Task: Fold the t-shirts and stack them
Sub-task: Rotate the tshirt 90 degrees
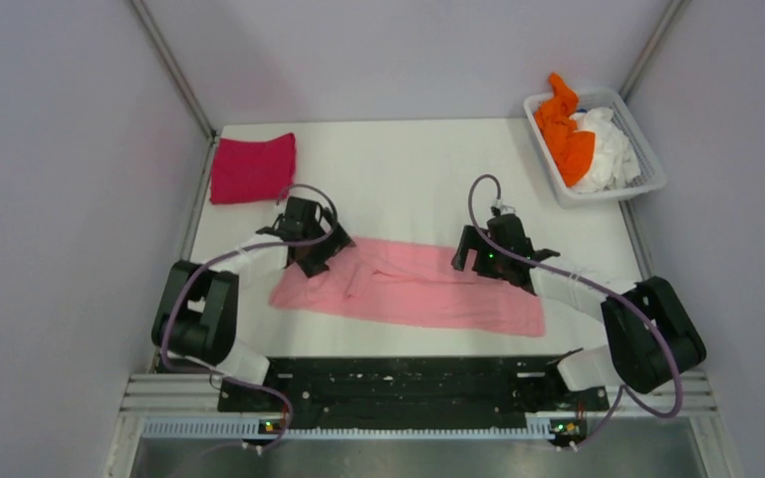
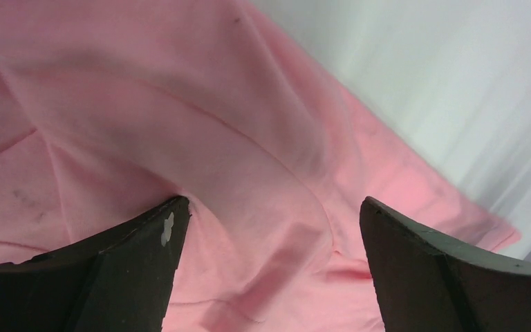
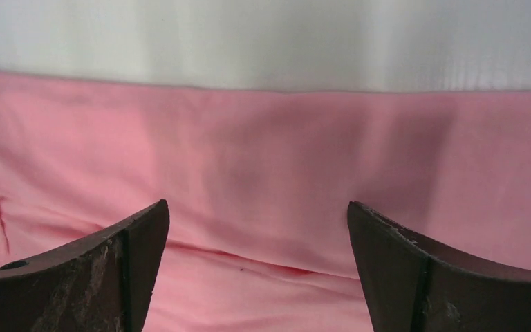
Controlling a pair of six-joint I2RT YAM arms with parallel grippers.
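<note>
Red shirt [image 1: 252,167] lies folded. My left gripper [image 2: 273,207] and right gripper [image 3: 259,207] gape empty over the half-folded pink shirt [image 1: 408,287]; orange shirt [image 1: 566,134] and white shirt [image 1: 610,151] sit unfolded in the basket [image 1: 649,182].

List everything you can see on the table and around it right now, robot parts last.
pink t-shirt: one, light pink, spread as a long strip across the near middle of the table, some wrinkles at its left end
red t-shirt: one, deep magenta-red, folded, far left corner of the table
orange t-shirt: one, orange, crumpled in the basket, partly draped over its far rim
white t-shirt: one as far as can be told, white, crumpled in the basket beside the orange one
basket: one, white slatted plastic, far right corner
table: one, white
left gripper: one, black, open, over the pink shirt's left end
right gripper: one, black, open, over the pink shirt's far edge, right of the middle
</note>
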